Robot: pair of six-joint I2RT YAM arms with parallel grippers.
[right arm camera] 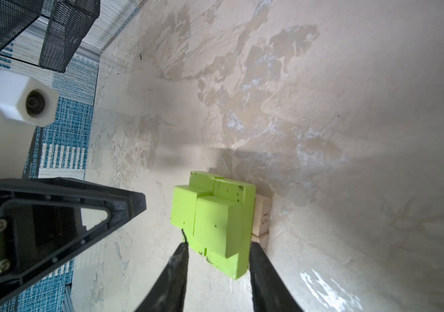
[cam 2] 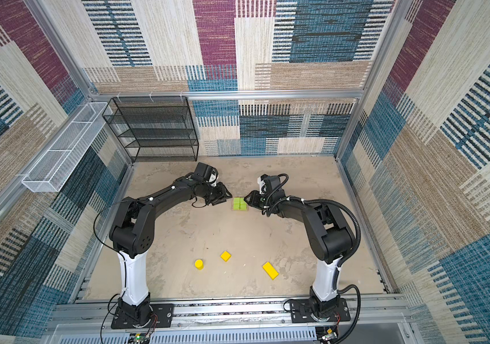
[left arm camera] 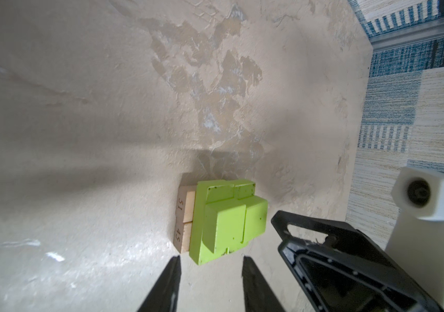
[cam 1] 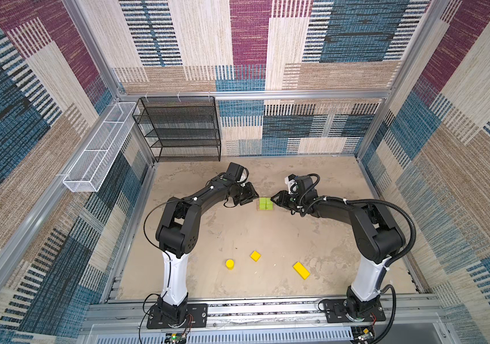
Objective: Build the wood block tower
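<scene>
The left fingers (left arm camera: 165,286) and right fingers (right arm camera: 177,270) stand part-open and empty either side of the tower (cam 1: 266,204) at the middle of the bench (cam 1: 237,232), while the yellow bar (cam 1: 301,270), lying diagonally toward the front and well apart, is nearer the right arm (cam 1: 365,226).

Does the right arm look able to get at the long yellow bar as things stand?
Probably yes: the long yellow bar lies flat in the open on that arm's side, nothing over or against it, and the right end effector, open beside the green stack, holds nothing.
</scene>
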